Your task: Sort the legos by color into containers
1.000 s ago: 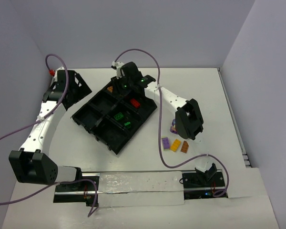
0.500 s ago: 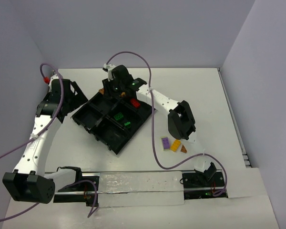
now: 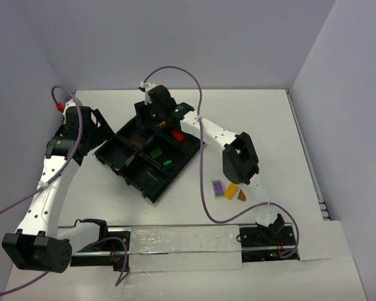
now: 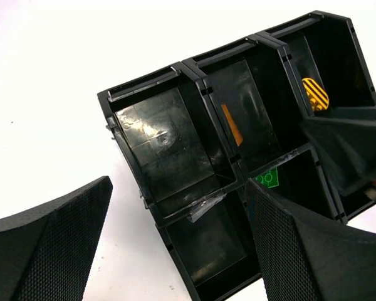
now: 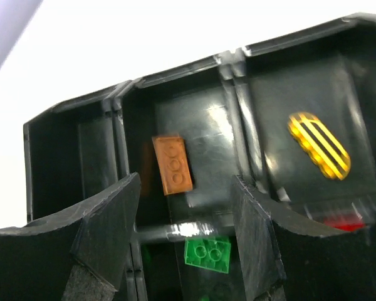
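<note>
The black divided tray (image 3: 126, 164) lies in the middle of the table. My right gripper (image 3: 151, 123) hangs open and empty over its far compartments. Below it in the right wrist view lie a brown brick (image 5: 173, 164), a yellow striped rounded piece (image 5: 318, 145), a green brick (image 5: 207, 254) and a bit of red (image 5: 338, 221). My left gripper (image 3: 95, 135) is open and empty at the tray's left end (image 4: 150, 135). A red brick (image 3: 177, 134) and green bricks (image 3: 155, 152) lie in the tray. Purple (image 3: 217, 187), orange-yellow (image 3: 230, 190) and brown (image 3: 241, 195) bricks lie on the table.
The right arm's elbow (image 3: 239, 160) hangs over the table just behind the loose bricks. Purple cables loop over both arms. Grey walls close in the table at the back and on both sides. The arm bases stand on a rail along the near edge.
My right gripper is still over the tray's far compartments, and a brown brick now lies in the compartment beneath it. My left gripper has shifted nearer the tray's left end.
</note>
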`<state>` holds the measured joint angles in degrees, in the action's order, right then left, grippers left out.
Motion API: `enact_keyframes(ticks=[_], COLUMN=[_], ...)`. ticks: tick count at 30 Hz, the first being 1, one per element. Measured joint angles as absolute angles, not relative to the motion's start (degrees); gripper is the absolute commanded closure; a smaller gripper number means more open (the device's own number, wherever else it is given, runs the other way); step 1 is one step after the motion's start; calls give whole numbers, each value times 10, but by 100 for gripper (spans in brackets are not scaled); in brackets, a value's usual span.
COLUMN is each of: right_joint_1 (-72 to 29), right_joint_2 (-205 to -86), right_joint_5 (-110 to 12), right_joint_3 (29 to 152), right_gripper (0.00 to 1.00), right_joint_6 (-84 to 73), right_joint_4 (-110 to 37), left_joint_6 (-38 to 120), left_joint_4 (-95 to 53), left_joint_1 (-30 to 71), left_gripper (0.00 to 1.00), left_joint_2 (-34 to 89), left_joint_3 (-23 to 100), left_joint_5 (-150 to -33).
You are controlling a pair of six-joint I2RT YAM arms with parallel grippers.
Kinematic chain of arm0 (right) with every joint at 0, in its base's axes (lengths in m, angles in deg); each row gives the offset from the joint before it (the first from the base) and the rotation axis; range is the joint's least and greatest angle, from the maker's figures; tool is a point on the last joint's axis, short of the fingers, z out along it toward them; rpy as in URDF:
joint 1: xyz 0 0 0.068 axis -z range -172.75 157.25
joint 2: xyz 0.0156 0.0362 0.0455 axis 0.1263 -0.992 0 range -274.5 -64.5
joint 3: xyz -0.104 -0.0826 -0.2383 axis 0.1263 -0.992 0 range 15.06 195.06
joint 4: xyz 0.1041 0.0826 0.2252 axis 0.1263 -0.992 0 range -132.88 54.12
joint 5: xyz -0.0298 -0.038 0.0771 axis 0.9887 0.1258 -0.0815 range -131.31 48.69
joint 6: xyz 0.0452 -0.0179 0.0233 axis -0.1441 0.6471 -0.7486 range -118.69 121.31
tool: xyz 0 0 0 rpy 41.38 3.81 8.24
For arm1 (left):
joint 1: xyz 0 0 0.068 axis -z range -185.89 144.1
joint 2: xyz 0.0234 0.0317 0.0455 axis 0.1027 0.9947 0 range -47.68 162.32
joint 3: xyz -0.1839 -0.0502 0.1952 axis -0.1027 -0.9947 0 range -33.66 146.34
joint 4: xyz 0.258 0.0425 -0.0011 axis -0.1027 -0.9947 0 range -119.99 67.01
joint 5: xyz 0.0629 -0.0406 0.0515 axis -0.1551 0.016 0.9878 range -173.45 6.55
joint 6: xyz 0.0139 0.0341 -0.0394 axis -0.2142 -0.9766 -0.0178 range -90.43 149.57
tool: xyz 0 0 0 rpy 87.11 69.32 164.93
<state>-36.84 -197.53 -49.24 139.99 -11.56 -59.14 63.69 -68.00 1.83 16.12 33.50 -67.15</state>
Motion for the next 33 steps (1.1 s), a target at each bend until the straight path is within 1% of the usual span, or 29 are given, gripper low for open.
enact_keyframes(ticks=[3, 8, 11, 14, 17, 20, 23, 27, 33], right_joint_1=[-365, -343, -327, -313, -265, -211, -206, -249, -324], right_joint_2=[-1906, -1698, -1591, -1495, -1436, -1407, -1400, -1384, -1372], right_joint_5=[-451, -356, -282, -212, -213, -222, -255, -301, -342], right_joint_3=[1316, 1106, 1031, 961, 891, 812, 759, 727, 693], right_gripper=[33, 32, 31, 31, 31, 31, 31, 29, 24], right_joint_6=[-135, -185, -219, -282, -359, -401, -413, -409, -403], right_joint_4=[-584, -584, -587, -635, -673, -718, -743, -755, -755], left_joint_6=[631, 616, 605, 595, 588, 586, 586, 585, 578], left_joint_4=[-680, -679, -678, -669, -667, -664, -664, -666, -667], left_joint_1=[18, 23, 37, 52, 63, 72, 82, 87, 88], left_gripper=[5, 5, 5, 5, 5, 6, 6, 6, 6], left_joint_2=[164, 192, 221, 247, 263, 276, 283, 291, 298], left_joint_3=[335, 343, 361, 379, 390, 397, 398, 401, 415], left_joint_5=[-672, -675, -678, -680, -683, -688, -690, -689, -687])
